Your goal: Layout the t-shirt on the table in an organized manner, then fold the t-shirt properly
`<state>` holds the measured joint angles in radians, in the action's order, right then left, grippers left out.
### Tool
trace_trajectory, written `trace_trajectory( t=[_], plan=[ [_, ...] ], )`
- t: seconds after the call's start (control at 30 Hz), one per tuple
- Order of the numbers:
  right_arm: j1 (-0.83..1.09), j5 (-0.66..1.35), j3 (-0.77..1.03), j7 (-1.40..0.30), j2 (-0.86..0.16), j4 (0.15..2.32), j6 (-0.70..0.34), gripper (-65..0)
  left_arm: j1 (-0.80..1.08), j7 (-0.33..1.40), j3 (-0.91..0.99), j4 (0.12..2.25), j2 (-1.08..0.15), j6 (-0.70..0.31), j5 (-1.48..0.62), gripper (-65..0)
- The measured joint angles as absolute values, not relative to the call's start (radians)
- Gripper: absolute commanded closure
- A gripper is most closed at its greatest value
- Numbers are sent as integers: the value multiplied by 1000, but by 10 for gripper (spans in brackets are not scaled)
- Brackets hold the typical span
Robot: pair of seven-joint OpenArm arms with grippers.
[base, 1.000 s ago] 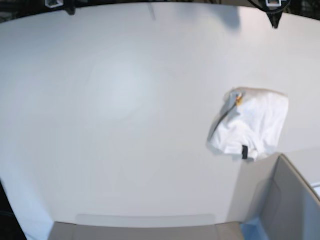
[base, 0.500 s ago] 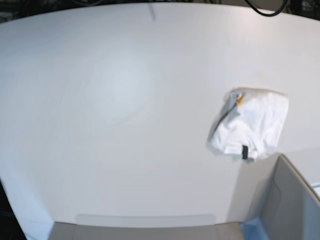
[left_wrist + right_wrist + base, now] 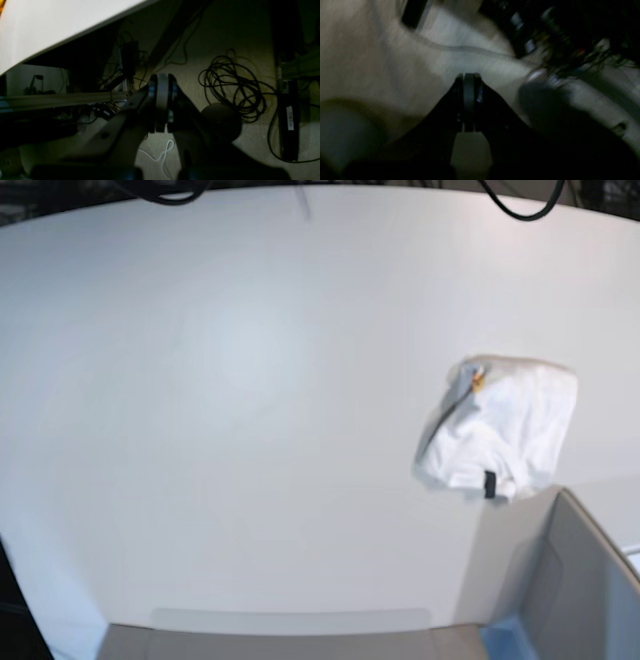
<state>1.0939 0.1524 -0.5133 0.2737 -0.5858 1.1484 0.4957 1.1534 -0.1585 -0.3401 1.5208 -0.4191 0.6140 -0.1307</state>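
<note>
T-shirt (image 3: 498, 427) is lying bunched in a compact white bundle on the table (image 3: 250, 380), toward the right side of the base view and just beside the grey box (image 3: 575, 580) at the lower right corner. A small black tag (image 3: 490, 483) is showing at the bundle's near edge and a spot of orange print (image 3: 478, 380) at its far left corner. The bundle is roughly as wide as it is deep, so no clear long axis can be read, and the collar and hem cannot be told apart. Neither arm is appearing in this view; only dark cables are hanging at the top edge, and the garment is sitting untouched. The wide bare tabletop to its left is judged to be the space for spreading it.

Left wrist view: the left gripper (image 3: 161, 105) is hanging with its fingers pressed together and holding nothing. It is pointing past the table edge (image 3: 75, 32) toward a dim floor, where a coil of black cable (image 3: 232, 87) is lying. The shirt is not appearing here.

Right wrist view: the right gripper (image 3: 469, 102) is likewise showing its fingers closed flat on each other, empty, over a blurred pale surface. Both arms are still moving off the table, so laying out is judged not yet begun.
</note>
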Motion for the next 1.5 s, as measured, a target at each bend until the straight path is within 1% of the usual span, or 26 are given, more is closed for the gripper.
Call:
trace_trajectory(
  t=[0.2,0.37,0.5,0.63,0.77,0.83,0.9,0.97,1.03,1.1,1.2,1.33,1.5],
  plan=[
    [949,158,-582,250,-541,899,491,0,1075,-157,-380,1382,-408,606,-139,0],
    [819,152,-669,270,-537,807,487,0,991,-160,-381,1243,-371,607,-211,0],
    [711,153,-736,262,-515,663,490,0,904,-150,-425,1111,-372,610,-270,0],
    [581,154,-751,256,-464,480,385,0,786,-146,-529,965,-358,609,-327,0],
    [466,154,-750,263,-434,361,326,0,667,-9,-565,831,-299,606,-359,0],
    [430,154,-750,233,-422,321,314,0,624,34,-565,764,-277,562,-363,0],
    [393,154,-750,145,-404,295,308,0,583,58,-556,689,-248,495,-362,0],
    [361,153,-750,99,-389,291,307,0,547,55,-538,612,-218,423,-362,0],
    [336,153,-749,97,-376,295,306,0,511,52,-519,538,-192,367,-363,0],
    [315,153,-745,96,-364,295,267,0,472,52,-495,476,-172,326,-363,0],
    [299,153,-744,88,-356,294,180,0,421,58,-451,408,-157,327,-364,0],
    [276,153,-747,84,-334,284,171,0,376,49,-425,376,-163,332,-363,0],
    [266,153,-746,93,-340,286,175,0,329,52,-425,322,-158,332,-360,0]
  ],
)
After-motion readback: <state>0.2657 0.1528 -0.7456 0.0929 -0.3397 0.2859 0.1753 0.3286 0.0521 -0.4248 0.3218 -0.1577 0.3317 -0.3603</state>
